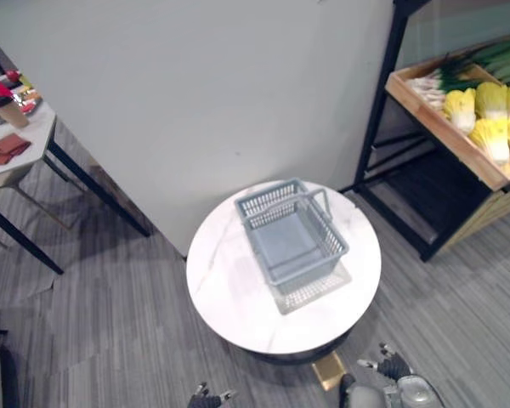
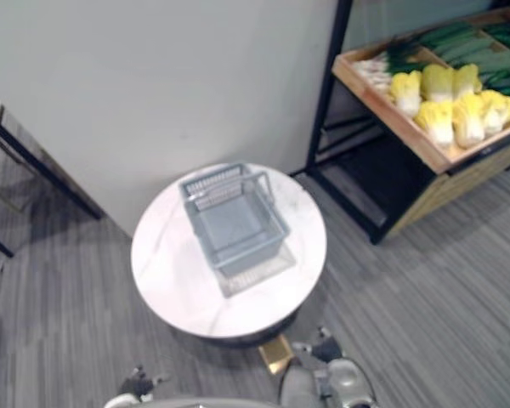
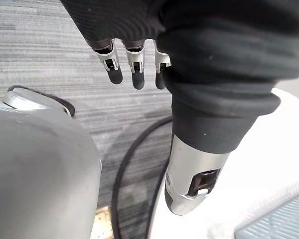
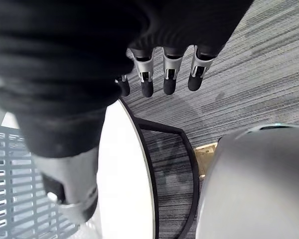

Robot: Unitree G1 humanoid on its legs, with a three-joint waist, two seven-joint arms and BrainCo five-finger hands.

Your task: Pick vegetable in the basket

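Grey basket (image 1: pixel 293 238) resting on round tabletop (image 1: pixel 229 293). Nearer than basket, left hand (image 3: pixel 136 67) and right hand (image 4: pixel 169 74) both released, grasping nothing. Vegetables (image 1: pixel 484 115) well right of basket.

Soft, even light falls from overhead, so the round white marble-topped table (image 1: pixel 229 293) is the brightest thing before me, and the grey plastic mesh basket (image 1: pixel 293 238) on it is lit flat all over. The grey striped carpet (image 1: pixel 110 323) darkens under the table's rim at 6 o'clock and along the foot of the white wall panel (image 1: pixel 195 85) at 9 o'clock. Close up, the dark ribbed covers of my left hand (image 3: pixel 134 69) and my right hand (image 4: pixel 169 74) go almost black, while the table top beside them glares plain white.
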